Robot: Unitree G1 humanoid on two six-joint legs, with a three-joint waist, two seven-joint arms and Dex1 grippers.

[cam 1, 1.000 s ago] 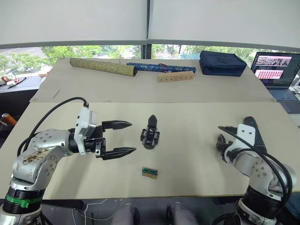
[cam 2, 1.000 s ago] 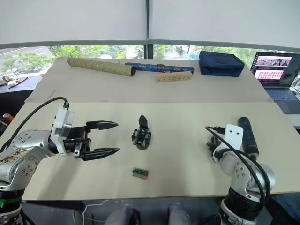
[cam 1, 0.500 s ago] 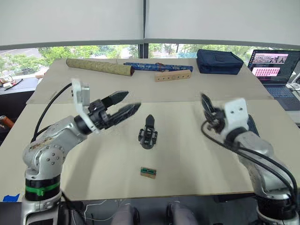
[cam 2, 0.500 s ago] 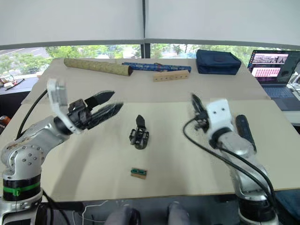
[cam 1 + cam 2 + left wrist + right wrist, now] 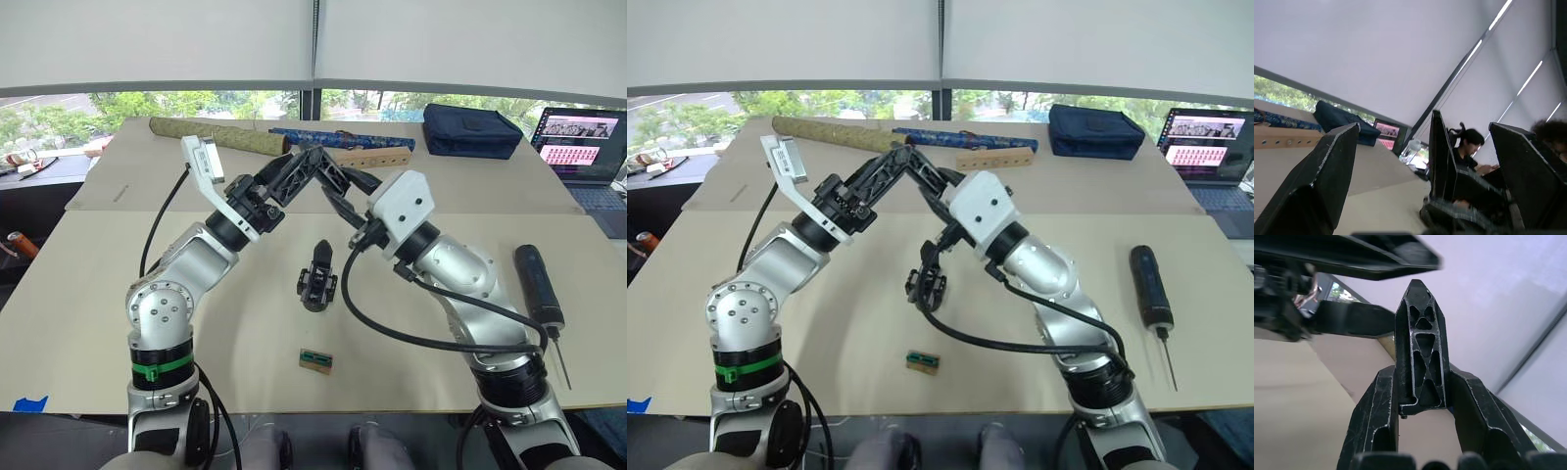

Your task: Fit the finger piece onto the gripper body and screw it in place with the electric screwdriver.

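Arms raised, meeting; right gripper [image 5: 1420,396] jaws clamp finger piece [image 5: 1421,357]; left gripper [image 5: 299,176] jaws apart.

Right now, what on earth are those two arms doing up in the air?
The right gripper is clamped on the finger piece and holds it up between the open fingers of the left gripper, above the table; it looks like a handover. The gripper body stands on the table below, and the electric screwdriver lies untouched to the right.
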